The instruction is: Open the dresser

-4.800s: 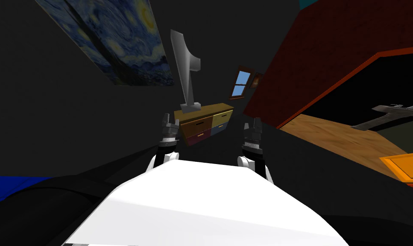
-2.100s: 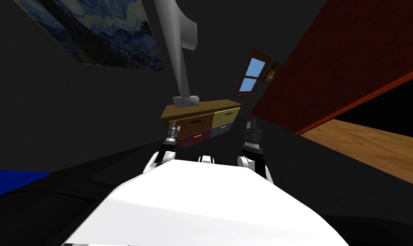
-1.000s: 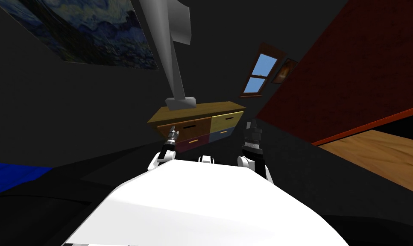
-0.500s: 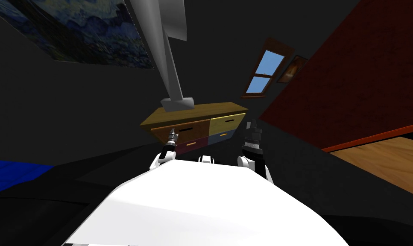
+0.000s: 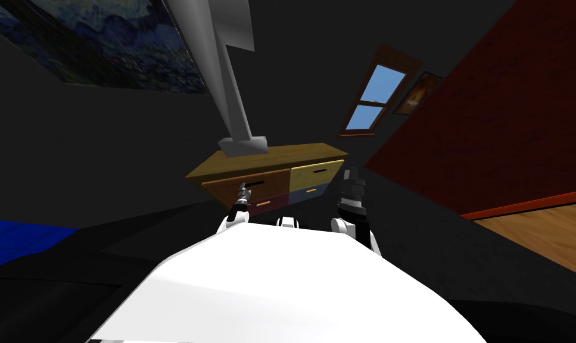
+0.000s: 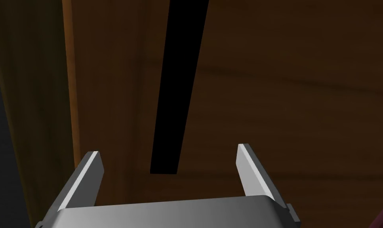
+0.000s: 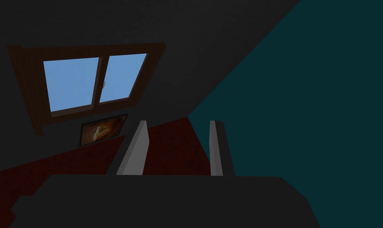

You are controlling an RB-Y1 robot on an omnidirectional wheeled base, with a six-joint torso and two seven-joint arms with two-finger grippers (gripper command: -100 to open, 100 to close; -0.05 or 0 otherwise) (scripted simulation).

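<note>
moved in nearer the dresser (image 5: 262,162) | left gripper (image 6: 168,149) reached out to brown drawer (image 6: 289,99), fingers spread, lined up on black handle (image 6: 180,87) | right gripper (image 7: 178,122) parted, idle | grasp likely next

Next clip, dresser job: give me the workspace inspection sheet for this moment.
Surface: wooden top of the dresser, carrying a grey stand left of middle.
Job's things: four drawers, none visibly pulled out; brown drawer has a black slot handle.
Clutter: nothing seen.
Hands: left hand open, fingers either side of the slot's end, contact unclear; right hand open, holding nothing, raised by the dresser's right end.
Cables: nothing seen.
Surroundings: dark walls, painting, window, small picture, red wall.
</note>
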